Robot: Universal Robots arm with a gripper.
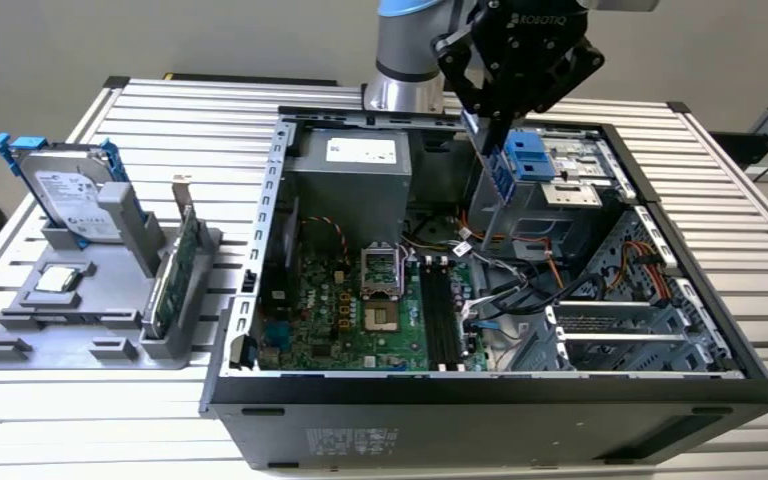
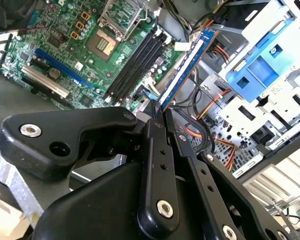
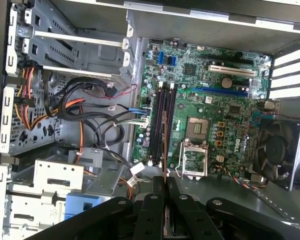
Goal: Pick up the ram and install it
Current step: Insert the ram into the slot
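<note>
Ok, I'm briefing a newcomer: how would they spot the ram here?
Look above the open computer case, where the black end effector hangs. The ram is the thin blue-edged stick clamped in it, pointing down, unlike the green card standing in the grey rack.

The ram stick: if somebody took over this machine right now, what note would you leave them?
Gripper: shut on the ram, gripping it near its middle.
Position: the ram hangs above the open computer case, apart from the memory slots.
Done: the ram is picked up.
Left: installing it; the ram is not seated and the slots look empty.
</note>
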